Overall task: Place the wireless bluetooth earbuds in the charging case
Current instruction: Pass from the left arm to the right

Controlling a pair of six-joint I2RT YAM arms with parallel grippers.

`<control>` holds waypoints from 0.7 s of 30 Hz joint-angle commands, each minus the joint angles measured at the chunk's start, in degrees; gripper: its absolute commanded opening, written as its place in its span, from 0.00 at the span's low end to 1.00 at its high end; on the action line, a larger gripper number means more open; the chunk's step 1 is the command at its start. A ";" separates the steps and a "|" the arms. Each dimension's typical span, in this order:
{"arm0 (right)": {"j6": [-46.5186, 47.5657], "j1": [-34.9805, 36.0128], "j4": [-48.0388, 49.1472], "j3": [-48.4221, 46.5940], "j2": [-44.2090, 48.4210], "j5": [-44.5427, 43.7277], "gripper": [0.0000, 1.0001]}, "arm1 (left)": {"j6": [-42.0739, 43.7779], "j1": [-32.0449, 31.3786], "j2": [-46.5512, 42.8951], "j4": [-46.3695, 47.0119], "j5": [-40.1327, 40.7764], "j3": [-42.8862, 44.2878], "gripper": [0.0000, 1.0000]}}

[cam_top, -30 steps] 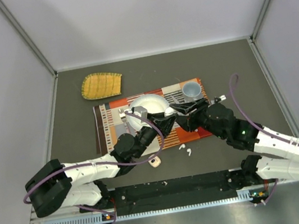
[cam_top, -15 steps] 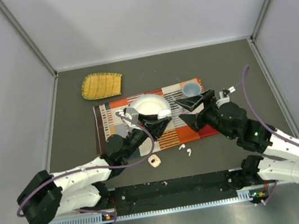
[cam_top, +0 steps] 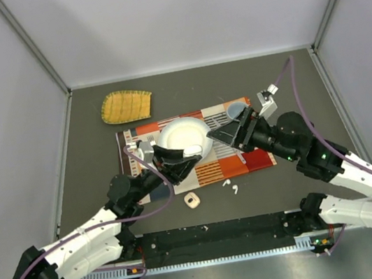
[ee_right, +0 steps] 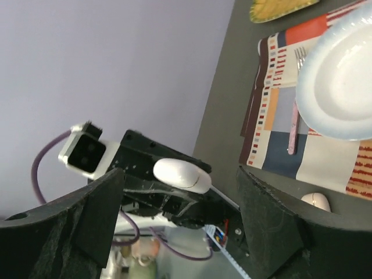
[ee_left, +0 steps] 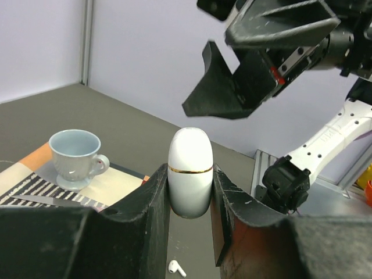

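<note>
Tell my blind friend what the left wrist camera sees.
The left gripper pinches a white oval case with a gold band, upright. The open right gripper hangs above and beyond it. A pale blue teacup sits left on a patterned mat, and one tiny white earbud lies below.

1. The left arm (cam_top: 81, 239) and right arm (cam_top: 366, 180) have glossy white shells on the long links and black housings at the joints.
2. A purple cable (ee_right: 34, 170) loops off the left arm, and a matching one (cam_top: 294, 87) arcs above the right.
3. The left gripper (ee_left: 190, 192) has matte black, wedge-shaped fingers (ee_left: 145, 203) with a rough texture (paler along the worn edges).
4. The right gripper (cam_top: 223, 130) has the same black triangular fingers, with a red patch (ee_left: 278, 78) deep in its body.
5. Each wrist carries a small silver-grey camera box (ee_right: 86, 152).
6. Green indicator lights (cam_top: 323, 156) glow on the right arm.
7. Dark printed lettering (ee_left: 334, 136) on a white link is too small to read.
</note>
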State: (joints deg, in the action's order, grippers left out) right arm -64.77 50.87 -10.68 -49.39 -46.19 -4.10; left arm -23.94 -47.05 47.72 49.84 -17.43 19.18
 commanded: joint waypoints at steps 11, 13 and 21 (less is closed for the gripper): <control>9.25 -0.25 1.88 -4.76 -5.93 13.52 0.77 | -2.42 0.82 -1.23 1.39 -6.74 0.16 0.00; 4.32 -0.25 4.34 -2.57 -5.66 13.33 0.77 | -2.07 0.82 -1.23 2.62 -5.69 -0.28 0.00; -12.64 -0.25 15.41 4.20 -7.24 19.04 0.79 | -0.49 0.82 -0.97 5.17 -2.26 -1.16 0.00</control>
State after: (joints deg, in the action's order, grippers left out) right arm -67.61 50.83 -2.59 -46.48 -52.40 11.14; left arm -25.36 -46.50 46.68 50.02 -21.39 18.35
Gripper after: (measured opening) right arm 0.781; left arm 0.338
